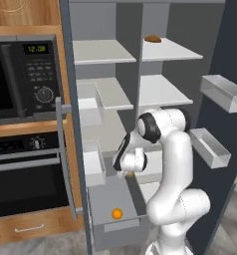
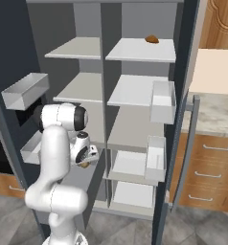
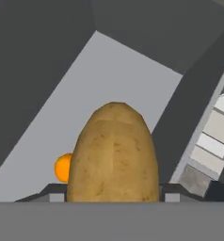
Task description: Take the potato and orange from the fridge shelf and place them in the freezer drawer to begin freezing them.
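Observation:
The tan-brown potato [image 3: 113,150] stands between my fingertips in the hand view, and my gripper [image 3: 113,194] is shut on it. From the base views the gripper [image 1: 126,172] [image 2: 87,160] hangs over the pulled-out grey freezer drawer [image 1: 121,225], with a sliver of potato [image 2: 85,164] showing below the hand. The orange [image 1: 117,213] lies on the drawer floor near its front panel. In the hand view the orange [image 3: 62,167] peeks out to the left of the potato, on the pale drawer floor [image 3: 90,89].
A dark brown bread-like lump [image 1: 152,38] [image 2: 152,39] lies on the top fridge shelf. Translucent bins [image 1: 222,92] [image 1: 210,148] hang on the open right door. A microwave [image 1: 21,74] and an oven [image 1: 26,169] stand to the left, behind the other open door.

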